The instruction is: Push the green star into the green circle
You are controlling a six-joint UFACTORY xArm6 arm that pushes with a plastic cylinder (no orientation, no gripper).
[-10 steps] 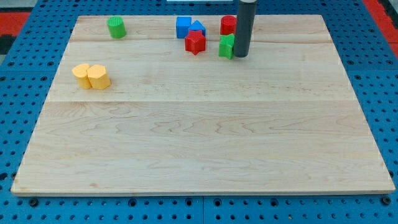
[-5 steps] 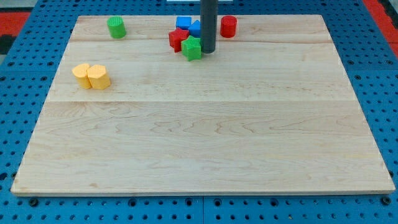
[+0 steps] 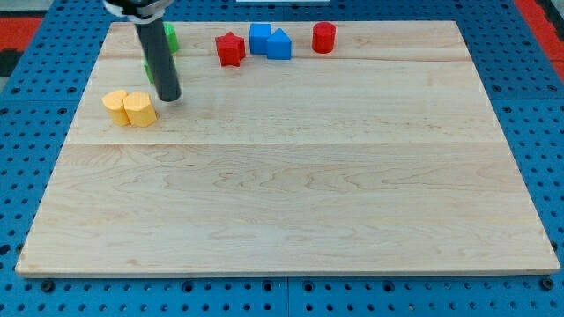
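Note:
My tip [image 3: 169,98] rests on the board's upper left, just right of the yellow blocks. The rod hides most of two green blocks. A sliver of green, probably the green star [image 3: 148,70], shows at the rod's left edge, a little above the tip. The green circle [image 3: 171,36] peeks out at the rod's right edge near the board's top. I cannot tell whether the two green blocks touch.
Two yellow blocks [image 3: 115,104] [image 3: 139,109] sit side by side left of the tip. Along the top edge are a red star [image 3: 230,48], a blue cube [image 3: 259,38], a blue pointed block [image 3: 279,45] and a red cylinder [image 3: 323,37].
The rod has swept from the top middle to the upper left, carrying the green star leftward. The red star was nudged left and now sits apart from the blue blocks.

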